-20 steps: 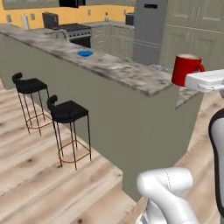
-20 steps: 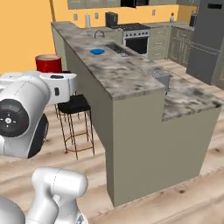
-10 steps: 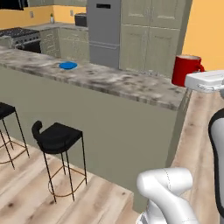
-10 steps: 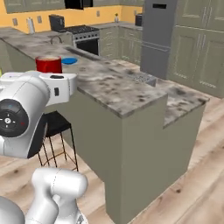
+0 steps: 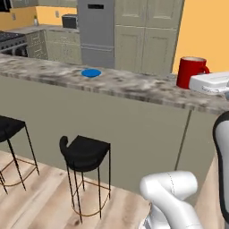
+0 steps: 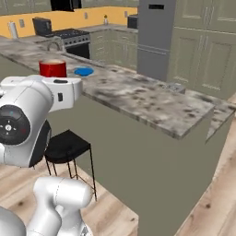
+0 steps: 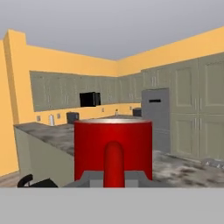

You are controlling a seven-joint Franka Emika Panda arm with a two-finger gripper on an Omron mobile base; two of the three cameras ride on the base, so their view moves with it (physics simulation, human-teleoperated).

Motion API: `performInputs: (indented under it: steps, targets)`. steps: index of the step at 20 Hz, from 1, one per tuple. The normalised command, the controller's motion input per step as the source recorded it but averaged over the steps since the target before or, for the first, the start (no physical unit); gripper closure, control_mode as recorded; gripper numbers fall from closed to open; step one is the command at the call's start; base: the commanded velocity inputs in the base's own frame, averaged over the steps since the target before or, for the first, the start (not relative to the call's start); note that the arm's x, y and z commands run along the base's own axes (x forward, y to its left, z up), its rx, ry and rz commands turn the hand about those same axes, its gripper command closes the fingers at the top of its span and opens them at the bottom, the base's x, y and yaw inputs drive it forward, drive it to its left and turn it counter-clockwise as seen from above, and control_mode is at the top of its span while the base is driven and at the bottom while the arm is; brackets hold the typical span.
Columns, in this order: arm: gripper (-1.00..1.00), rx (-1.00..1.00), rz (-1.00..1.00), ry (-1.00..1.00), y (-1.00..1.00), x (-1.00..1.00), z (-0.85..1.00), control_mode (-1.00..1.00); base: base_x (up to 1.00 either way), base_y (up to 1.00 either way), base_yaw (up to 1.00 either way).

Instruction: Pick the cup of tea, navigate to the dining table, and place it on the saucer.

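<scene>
While the white arm [image 5: 172, 197] fills the near foreground of both base views, the cup of tea [image 5: 190, 72] sits upright at the end of its hand, carried above the level of the tabletop [image 5: 134, 87]. From the hand view the red cup [image 7: 113, 146] is dead centre, its looped handle turned straight toward the camera and its rim level; the jaws themselves are hidden behind it and the grey band, so I cannot tell whether they are pinching the cup or how far they are spread. In the left base view the cup is at 2 o'clock, just left of the white hand [image 5: 210, 82]; in the right base view it pokes up behind the hand [image 6: 62, 92] at 10 o'clock.

Below the dining table's plain front panel stands a black stool [image 5: 85, 154] on the wooden floor [image 5: 40, 201].

Farther along the speckled marble top lies the saucer [image 5: 91, 72], a flat blue disc well apart from the cup, at about 11 o'clock in the left base view. In the right base view the saucer [image 6: 83, 71] appears just beside the cup, slightly beyond it.

Beyond the tabletop stand a grey refrigerator [image 5: 96, 31] and pale cabinets [image 5: 147, 36] against an orange wall [image 5: 205, 27].
</scene>
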Motion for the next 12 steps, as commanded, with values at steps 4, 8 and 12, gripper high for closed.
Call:
performInputs:
  steps: [4, 8, 12]
  targets:
    - [1.00, 0.00, 0.00, 0.00, 0.00, 0.00, 0.00, 1.00, 0.04, 1.00, -0.08]
    - [1.00, 0.00, 0.00, 0.00, 0.00, 0.00, 0.00, 1.00, 0.73, 1.00, -0.27]
    - [1.00, 0.00, 0.00, 0.00, 0.00, 0.00, 0.00, 1.00, 0.72, 0.51, -0.42]
